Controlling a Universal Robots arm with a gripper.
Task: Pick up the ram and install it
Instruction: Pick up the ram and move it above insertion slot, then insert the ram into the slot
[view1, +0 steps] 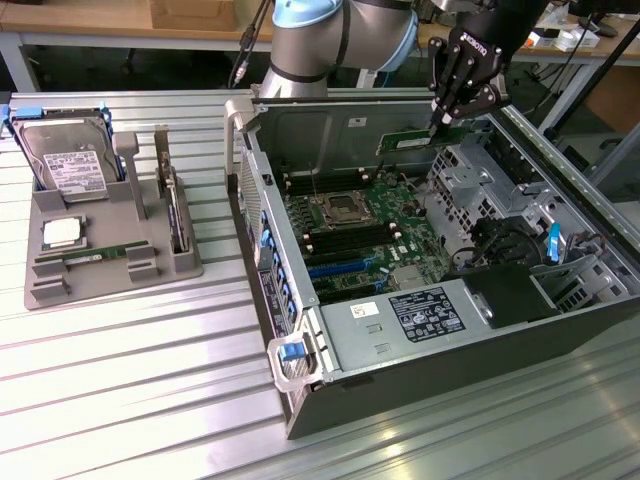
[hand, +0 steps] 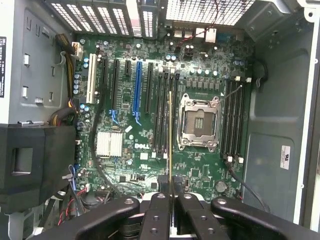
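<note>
"Dell" printed on motherboard

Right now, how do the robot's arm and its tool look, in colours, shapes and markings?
The arm is a thick round tube in silver-grey metal, with a pale blue joint cap. A black cable hangs beside it. The tool is black, with white lettering on its body. Its fingers are black linked bars with small round screw holes.

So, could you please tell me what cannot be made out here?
1. The ram: its chips and label are edge-on in the wrist view and too small in the exterior view.
2. How deep it sits in the claw: hidden by the claw itself, wrist view.
3. The hard drive: label text too small, exterior view.
</note>
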